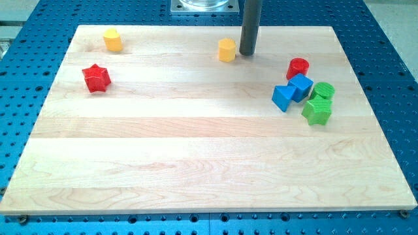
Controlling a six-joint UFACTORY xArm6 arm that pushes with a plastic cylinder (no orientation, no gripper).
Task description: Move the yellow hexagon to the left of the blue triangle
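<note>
My tip [247, 53], a bare rod with nothing to spread or pinch, stood just right of the yellow hexagon [226, 49], far back, which I judged the wrong side for pushing it toward the blue triangle [283, 98], right and nearer.

Red star [96, 78], green blocks [318, 103], wooden board [196, 163]

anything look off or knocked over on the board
Nothing stands out. All eight blocks sit flat on the wooden board, none tipped or damaged. My tip stands just to the view's right of a yellow block.
</note>
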